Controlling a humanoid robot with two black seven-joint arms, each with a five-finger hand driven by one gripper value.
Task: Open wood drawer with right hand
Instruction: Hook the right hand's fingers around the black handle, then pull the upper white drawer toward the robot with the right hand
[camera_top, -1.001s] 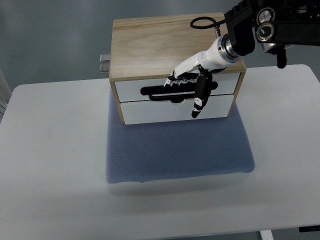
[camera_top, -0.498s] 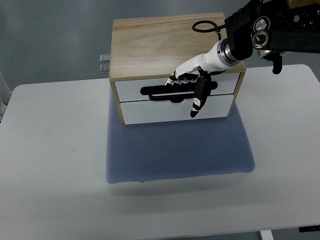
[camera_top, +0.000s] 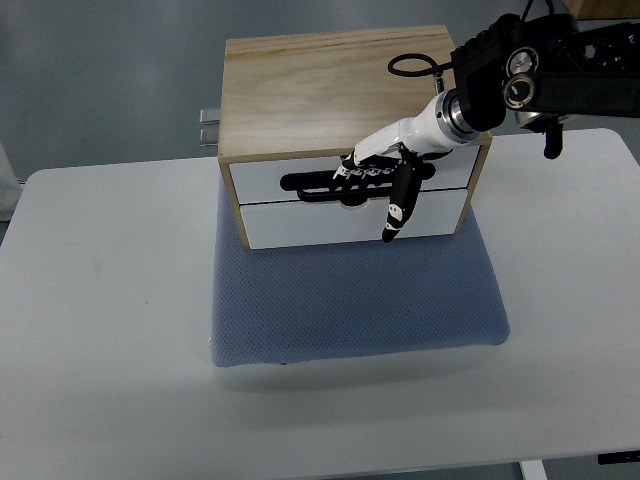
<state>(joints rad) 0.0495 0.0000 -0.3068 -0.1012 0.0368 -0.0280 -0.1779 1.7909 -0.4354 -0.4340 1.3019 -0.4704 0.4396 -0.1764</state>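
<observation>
The wood drawer (camera_top: 345, 180), the upper front of the wooden cabinet (camera_top: 330, 90) on the blue mat (camera_top: 355, 295), looks shut. The right hand (camera_top: 385, 170) has its fingers (camera_top: 362, 170) hooked in its dark handle slot (camera_top: 310, 183), thumb hanging below; a shallow hook could slip out, or the pull could drag the cabinet forward

- A robotics lab or test bench, by its look.
- Plain white rectangular table (camera_top: 100, 300) on a smooth grey floor (camera_top: 100, 70).
- Black-and-white robot arm (camera_top: 530, 75) with exposed cabling.
</observation>
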